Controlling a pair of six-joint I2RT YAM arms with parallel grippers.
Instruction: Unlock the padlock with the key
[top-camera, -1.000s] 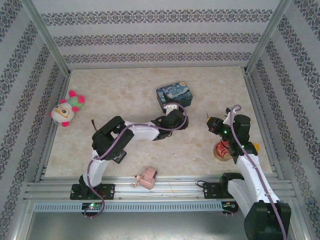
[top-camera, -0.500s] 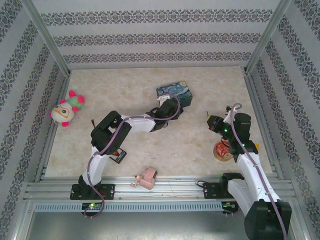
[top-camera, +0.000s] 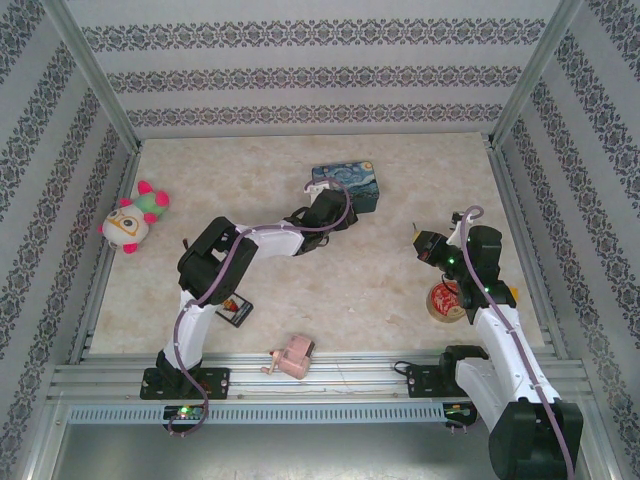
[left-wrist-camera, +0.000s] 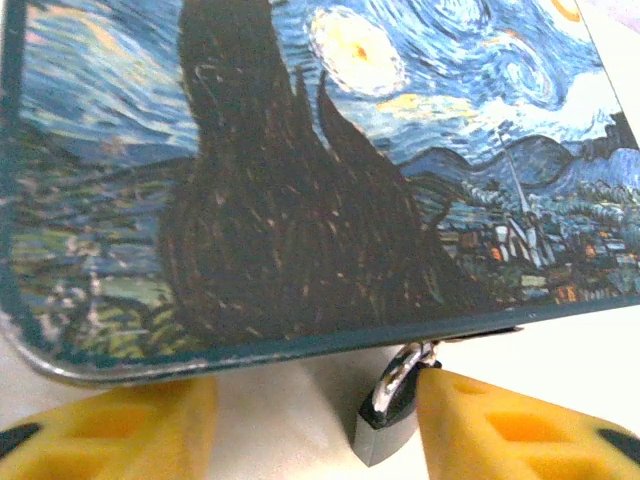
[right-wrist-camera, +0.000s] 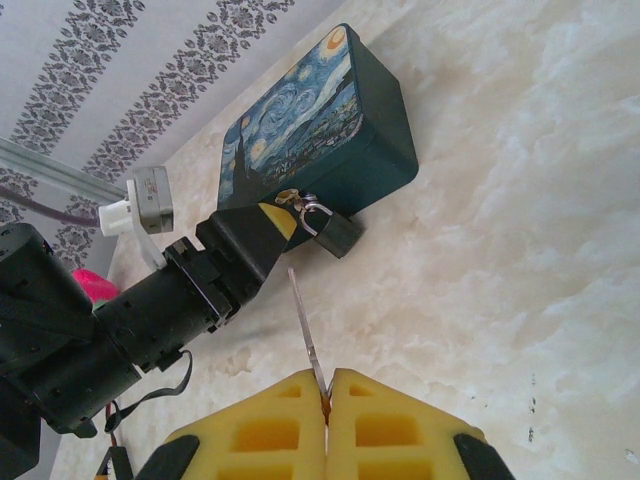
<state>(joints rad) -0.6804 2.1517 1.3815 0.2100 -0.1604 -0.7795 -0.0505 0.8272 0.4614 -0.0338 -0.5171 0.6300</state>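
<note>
Right gripper (right-wrist-camera: 326, 388) is clamped on the key (right-wrist-camera: 305, 320), blade aimed straight at the padlock (right-wrist-camera: 336, 236) on the blue tin (right-wrist-camera: 330, 110)'s front edge, though well short of it (left gripper (left-wrist-camera: 315, 405) sits right there, jaws apart around the padlock).

Left gripper (left-wrist-camera: 317, 428) farther forward, apparently at padlock (left-wrist-camera: 385, 437)

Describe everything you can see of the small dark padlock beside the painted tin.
The small dark-grey metal padlock has a boxy body and a thin silvery shackle that reaches to the lower edge of the blue painted tin; it hooks a clasp there. It hangs tilted above the marble-look table, between the yellow fingers of the open left hand, against one.
</note>
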